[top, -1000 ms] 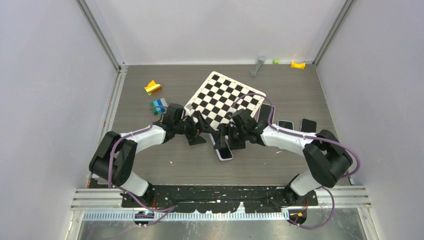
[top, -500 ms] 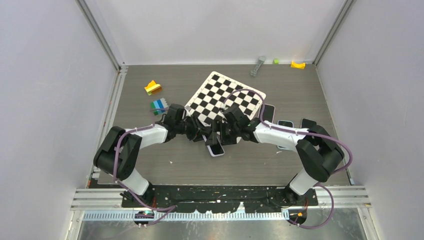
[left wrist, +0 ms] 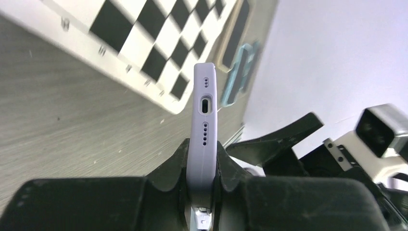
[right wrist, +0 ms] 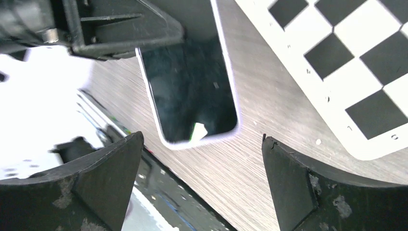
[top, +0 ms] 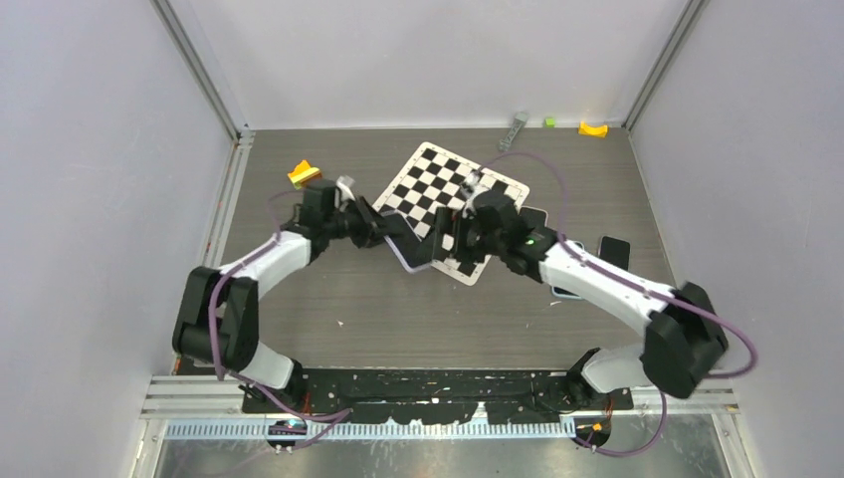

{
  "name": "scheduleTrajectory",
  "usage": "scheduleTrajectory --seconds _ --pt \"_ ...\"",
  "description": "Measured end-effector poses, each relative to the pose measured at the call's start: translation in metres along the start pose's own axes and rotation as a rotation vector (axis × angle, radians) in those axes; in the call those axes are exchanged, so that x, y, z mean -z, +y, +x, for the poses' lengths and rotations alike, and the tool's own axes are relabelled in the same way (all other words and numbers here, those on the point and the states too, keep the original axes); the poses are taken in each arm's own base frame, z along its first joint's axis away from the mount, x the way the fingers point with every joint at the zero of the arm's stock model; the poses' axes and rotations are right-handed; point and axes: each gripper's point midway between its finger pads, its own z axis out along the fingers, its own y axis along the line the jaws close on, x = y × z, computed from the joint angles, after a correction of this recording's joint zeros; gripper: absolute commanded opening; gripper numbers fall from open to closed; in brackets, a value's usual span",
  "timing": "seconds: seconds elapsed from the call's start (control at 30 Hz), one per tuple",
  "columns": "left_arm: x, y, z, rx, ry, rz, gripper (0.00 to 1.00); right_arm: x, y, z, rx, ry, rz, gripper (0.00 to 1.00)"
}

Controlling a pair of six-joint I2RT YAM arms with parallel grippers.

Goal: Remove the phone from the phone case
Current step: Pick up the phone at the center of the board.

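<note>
left pincer [left wrist: 202, 169]: clenched on the phone case, one finger on each flat face, near one end
phone case [left wrist: 204, 120]: lavender, edge-on in the left wrist view, port end facing that camera
phone [right wrist: 190, 91]: not yet out of the phone case, dark screen facing the right wrist camera, pale rim round it
place: over the middle of the tabletop [top: 328, 289], at the near-left edge of the checkerboard [top: 448, 189]; we think it's lifted off the surface, hard to tell from above
right pincer [right wrist: 202, 178]: released, jaws spread wide, just beside the phone's free end, touching nothing
rest: yellow block [top: 304, 173] toward the left edge; spare phones [top: 614, 249] toward the right edge
</note>
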Motion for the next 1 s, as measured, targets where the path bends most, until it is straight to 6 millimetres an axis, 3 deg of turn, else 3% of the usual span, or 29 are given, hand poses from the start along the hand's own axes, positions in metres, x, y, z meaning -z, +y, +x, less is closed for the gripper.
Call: scheduleTrajectory --seconds 0.13,0.23,0.3,0.47,0.6,0.73,0.8,0.83,1.0 --pt "0.055 -0.058 -0.055 -0.061 -0.162 0.135 0.00 0.055 0.034 -0.053 -0.011 -0.211 -0.125 0.99" --pt "0.107 -0.112 -0.086 -0.133 -0.301 0.249 0.00 0.085 0.060 -0.076 -0.019 -0.318 -0.227 0.96" --pt "0.143 -0.155 -0.090 -0.193 -0.372 0.338 0.00 0.101 0.084 -0.090 -0.036 -0.372 -0.319 0.92" --pt "0.196 -0.222 -0.068 -0.268 -0.422 0.501 0.00 0.108 0.117 -0.109 -0.077 -0.394 -0.438 0.82" --pt "0.214 -0.241 -0.055 -0.244 -0.413 0.566 0.00 0.113 0.153 -0.127 -0.067 -0.402 -0.534 0.91" --pt "0.217 -0.246 -0.054 -0.178 -0.393 0.592 0.00 0.124 0.189 -0.128 -0.016 -0.404 -0.655 0.92" --pt "0.219 -0.249 -0.054 -0.150 -0.387 0.610 0.00 0.128 0.202 -0.124 0.007 -0.401 -0.707 0.86" --pt "0.219 -0.250 -0.055 -0.132 -0.384 0.621 0.00 0.129 0.206 -0.122 0.016 -0.397 -0.726 0.77" --pt "0.214 -0.244 -0.057 -0.036 -0.356 0.651 0.00 0.126 0.217 -0.118 0.022 -0.382 -0.773 0.52"
